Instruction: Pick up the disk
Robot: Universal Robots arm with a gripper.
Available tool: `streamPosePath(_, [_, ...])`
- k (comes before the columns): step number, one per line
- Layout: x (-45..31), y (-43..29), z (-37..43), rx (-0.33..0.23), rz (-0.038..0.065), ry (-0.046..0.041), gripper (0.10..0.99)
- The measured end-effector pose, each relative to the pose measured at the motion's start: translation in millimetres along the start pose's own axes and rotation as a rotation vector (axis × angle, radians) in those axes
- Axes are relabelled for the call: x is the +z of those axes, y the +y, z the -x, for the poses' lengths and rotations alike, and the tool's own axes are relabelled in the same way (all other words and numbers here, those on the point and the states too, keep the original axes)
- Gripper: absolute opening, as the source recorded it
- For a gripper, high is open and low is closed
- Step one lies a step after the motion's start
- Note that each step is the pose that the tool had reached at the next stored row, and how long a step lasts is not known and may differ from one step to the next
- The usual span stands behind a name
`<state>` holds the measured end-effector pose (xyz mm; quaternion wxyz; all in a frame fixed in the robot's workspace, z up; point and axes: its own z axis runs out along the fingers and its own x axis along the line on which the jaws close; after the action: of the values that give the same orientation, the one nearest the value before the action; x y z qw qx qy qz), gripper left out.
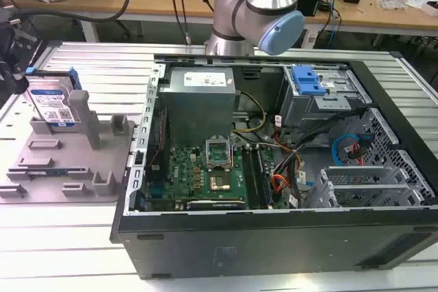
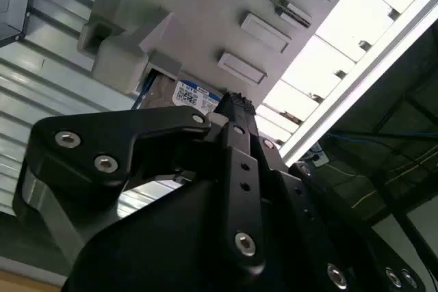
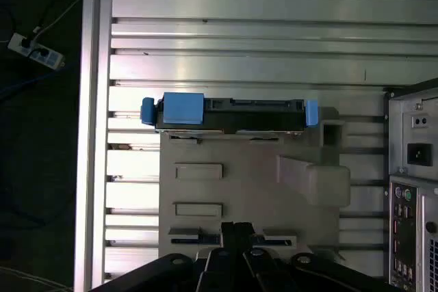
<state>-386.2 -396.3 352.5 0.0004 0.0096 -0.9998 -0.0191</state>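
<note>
At the exterior view's left I see the disk [image 1: 53,106], a flat silver-grey hard drive with a white-and-blue label and blue plastic side rails. It stands upright on its edge in a slot at the far end of the grey moulded plastic holder tray [image 1: 68,169], with a post of the tray just beside it. The tray lies on the ribbed aluminium table [image 1: 102,59]. Next, toward the exterior view's right, is the open black computer case [image 1: 274,244], with the green motherboard [image 1: 198,169] inside and a blue plastic drive-bay bracket [image 1: 306,80] in its far corner. The grey and light-blue robot arm [image 1: 263,5] stands behind the case. In the first wrist view the black gripper [image 3: 236,230] hangs over the near end of the tray, apart from the disk [image 3: 229,113], which I see there edge-on. Its fingers [image 3: 229,234] look pressed together, with nothing between them. In the second wrist view part of the disk's label [image 2: 191,97] shows just beyond the fingertip.
</note>
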Motion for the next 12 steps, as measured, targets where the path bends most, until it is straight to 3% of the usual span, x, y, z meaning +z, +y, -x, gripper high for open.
streamPosePath(12, [0.0, 0.0, 0.0, 0.000, 0.000, 0.0000, 0.106])
